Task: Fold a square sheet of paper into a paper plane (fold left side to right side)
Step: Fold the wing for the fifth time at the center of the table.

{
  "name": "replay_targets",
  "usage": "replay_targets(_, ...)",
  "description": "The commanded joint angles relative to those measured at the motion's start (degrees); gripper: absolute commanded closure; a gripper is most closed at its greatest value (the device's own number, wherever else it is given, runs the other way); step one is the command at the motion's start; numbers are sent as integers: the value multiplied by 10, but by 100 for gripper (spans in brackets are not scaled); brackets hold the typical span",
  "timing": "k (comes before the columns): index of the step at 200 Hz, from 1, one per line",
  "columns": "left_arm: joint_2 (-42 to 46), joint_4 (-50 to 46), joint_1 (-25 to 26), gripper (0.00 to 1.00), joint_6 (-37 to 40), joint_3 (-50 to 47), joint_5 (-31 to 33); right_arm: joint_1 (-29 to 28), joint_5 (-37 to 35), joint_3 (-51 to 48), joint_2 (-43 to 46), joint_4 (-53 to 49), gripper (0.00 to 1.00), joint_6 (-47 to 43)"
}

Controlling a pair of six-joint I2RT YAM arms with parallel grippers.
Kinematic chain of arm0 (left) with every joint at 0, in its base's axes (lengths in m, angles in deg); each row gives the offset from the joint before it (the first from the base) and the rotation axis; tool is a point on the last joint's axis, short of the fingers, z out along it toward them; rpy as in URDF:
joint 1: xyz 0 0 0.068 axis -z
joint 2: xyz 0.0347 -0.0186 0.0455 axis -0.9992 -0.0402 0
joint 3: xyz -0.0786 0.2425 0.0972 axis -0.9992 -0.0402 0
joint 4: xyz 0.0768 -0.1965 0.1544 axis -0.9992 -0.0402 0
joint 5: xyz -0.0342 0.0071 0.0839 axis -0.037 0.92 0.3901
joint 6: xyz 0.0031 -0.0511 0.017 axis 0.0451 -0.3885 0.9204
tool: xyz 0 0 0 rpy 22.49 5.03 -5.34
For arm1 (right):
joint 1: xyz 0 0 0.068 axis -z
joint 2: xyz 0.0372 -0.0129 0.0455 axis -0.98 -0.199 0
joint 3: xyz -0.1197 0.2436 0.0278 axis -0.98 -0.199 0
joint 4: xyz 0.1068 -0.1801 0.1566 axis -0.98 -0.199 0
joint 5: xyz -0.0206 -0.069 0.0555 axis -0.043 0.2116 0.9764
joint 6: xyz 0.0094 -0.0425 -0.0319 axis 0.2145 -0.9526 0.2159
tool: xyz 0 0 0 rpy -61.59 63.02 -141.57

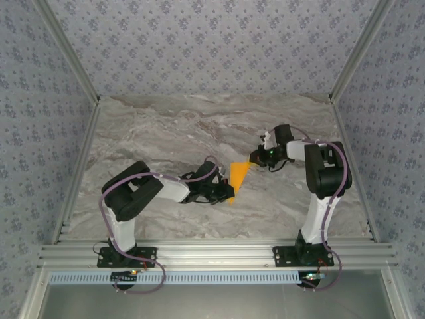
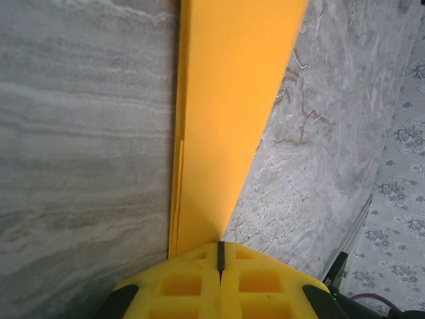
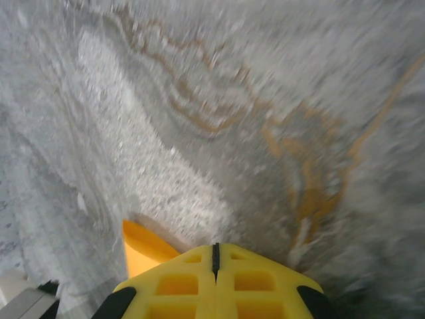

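Orange-yellow paper point(image 1: 239, 175), folded into a narrow wedge, is mid-worktop point(image 1: 159, 133), a bit right of centre: left jaws pinched tight on its pointy tip, right jaws clamped on the wide end.

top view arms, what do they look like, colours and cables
Both the left arm and right arm have bulky black joint housings joined by white links, on black bases bolted to a silver aluminium rail. A thin purplish cable loops along each arm. In the wrist views the jaws are bright yellow plastic with square recesses.
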Motion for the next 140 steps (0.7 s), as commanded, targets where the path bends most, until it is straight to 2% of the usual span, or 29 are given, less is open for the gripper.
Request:
replay_targets(1,-44,-110,9,100,11,-26,36,22,-69,20,-5,2,100,-16)
replay_targets(50,-33,-132,15,100,31,1,42,3,-62,-36,112,-4,100,-11)
replay_targets(85,-31,-133,16,100,31,4,43,-62,-33,-117,177,44,100,33)
replay_targets(110,-31,-134,16,100,32,10,41,-99,-22,-146,161,92,100,67)
replay_targets(140,-20,-142,15,100,43,21,40,-120,-36,-133,99,90,100,74)
